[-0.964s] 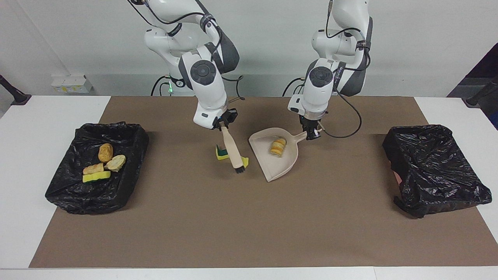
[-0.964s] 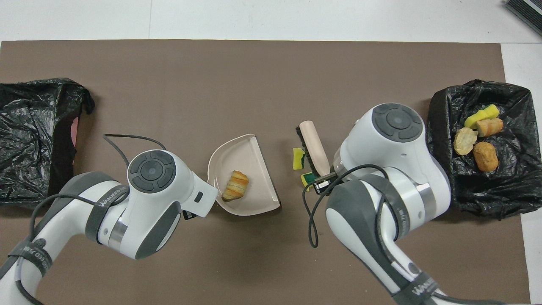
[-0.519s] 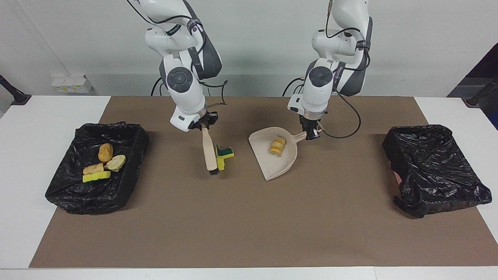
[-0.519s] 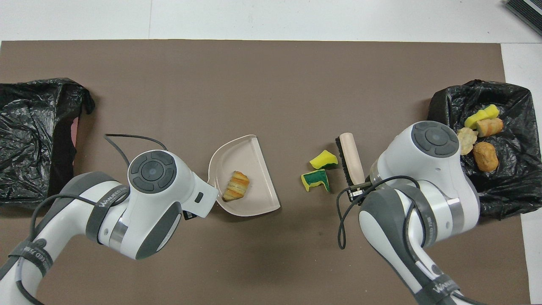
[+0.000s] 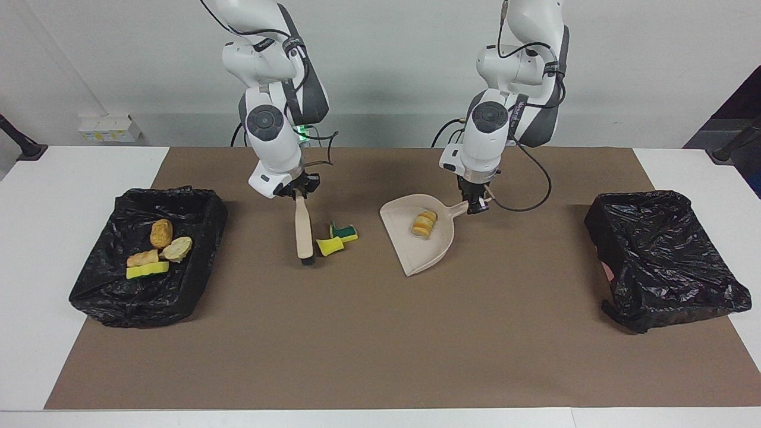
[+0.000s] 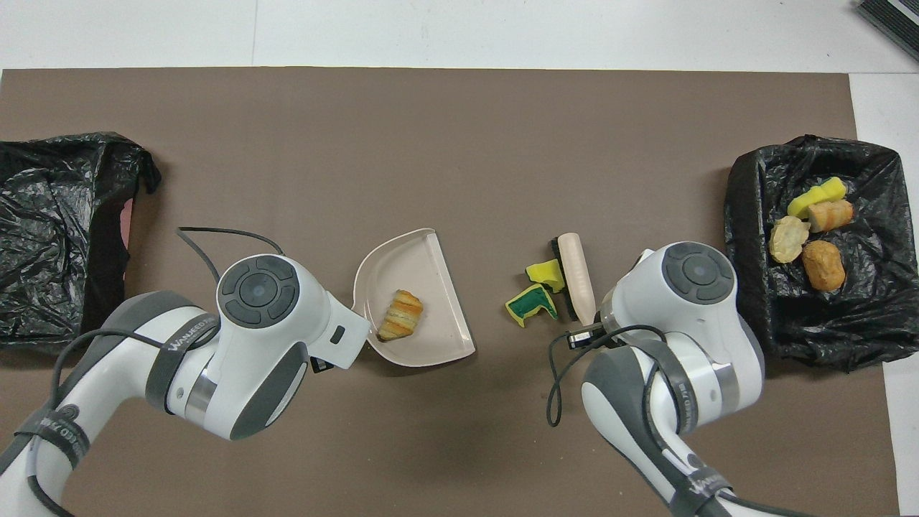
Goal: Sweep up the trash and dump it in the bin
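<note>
Facing view: the right pincer point(image 5: 299, 195), in the upper left part of the frame, is clamped on the handle of the beige brush point(image 5: 304, 229), which hangs down nearly upright with its dark bristles low over the brown mat point(image 5: 380, 333). Just beside the bristles, toward the frame's centre, lie two sponge scraps point(image 5: 336, 238), yellow with green faces, touching each other. The left pincer point(image 5: 475, 207), right of centre, is closed on the handle of the beige dustpan point(image 5: 437, 248), whose mouth opens toward the lower left of the frame. A striped bread-like chunk point(image 5: 424, 224) lies in the pan close to its handle end.

At the left edge of the frame a bin lined with a black bag point(image 5: 196, 208) holds four more scraps point(image 5: 156, 249): two golden chunks, a pale one and a yellow sponge strip. A second black-bagged bin point(image 5: 660, 255) sits at the right edge; its contents cannot be made out.

In the overhead view the layout is mirrored: the brush point(image 6: 577, 277) stands right of centre with the sponge scraps point(image 6: 538, 291) against its bristle side, the dustpan point(image 6: 434, 323) is at centre with the chunk point(image 6: 400, 314) in it, and the filled bin point(image 6: 747, 215) is at the right edge. The mat lies on a white desk point(image 5: 71, 172).
</note>
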Tool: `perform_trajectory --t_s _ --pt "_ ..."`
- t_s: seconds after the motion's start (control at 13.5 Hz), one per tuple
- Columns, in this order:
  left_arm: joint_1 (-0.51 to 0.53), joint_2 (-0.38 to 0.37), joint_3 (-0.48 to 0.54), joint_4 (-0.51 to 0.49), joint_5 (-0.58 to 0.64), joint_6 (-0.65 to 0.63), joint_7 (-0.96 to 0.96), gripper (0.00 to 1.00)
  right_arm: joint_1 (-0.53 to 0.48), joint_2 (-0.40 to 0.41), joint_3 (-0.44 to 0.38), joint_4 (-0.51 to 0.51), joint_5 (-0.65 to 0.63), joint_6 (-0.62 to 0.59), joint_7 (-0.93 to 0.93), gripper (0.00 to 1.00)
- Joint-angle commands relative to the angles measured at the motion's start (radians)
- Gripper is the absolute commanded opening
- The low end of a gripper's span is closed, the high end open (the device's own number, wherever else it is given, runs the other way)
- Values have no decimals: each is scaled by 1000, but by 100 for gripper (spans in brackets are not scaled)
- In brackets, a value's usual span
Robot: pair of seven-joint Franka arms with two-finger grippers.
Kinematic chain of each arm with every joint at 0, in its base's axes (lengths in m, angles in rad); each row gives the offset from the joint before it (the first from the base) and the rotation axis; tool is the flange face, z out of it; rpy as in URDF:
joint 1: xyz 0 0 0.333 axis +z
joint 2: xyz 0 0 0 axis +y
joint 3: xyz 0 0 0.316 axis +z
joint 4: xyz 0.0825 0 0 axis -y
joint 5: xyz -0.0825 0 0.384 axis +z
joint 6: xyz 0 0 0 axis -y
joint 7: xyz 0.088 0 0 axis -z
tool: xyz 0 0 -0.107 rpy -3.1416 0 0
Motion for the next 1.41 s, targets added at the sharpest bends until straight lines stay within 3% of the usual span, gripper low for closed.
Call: perform_trajectory --t_s 0.0,0.22,0.37,0.67,0.96,1.33 --pt "-21 -28 11 -27 -9 23 5 0 74 50 7 38 -5 11 60 0" --pt "-19 -27 11 -27 -9 23 5 0 189 92 10 90 38 37 172 0" --pt "-19 -27 12 -26 -9 24 5 0 254 95 10 117 132 42 180 0" --pt "-18 -25 12 -26 -9 30 5 0 308 93 9 146 199 29 191 0" --pt "-5 -22 11 -26 -12 44 -71 0 266 40 -5 157 174 -104 180 0" --pt "21 -16 14 -20 -96 80 -83 0 211 6 -8 155 44 -241 192 0"
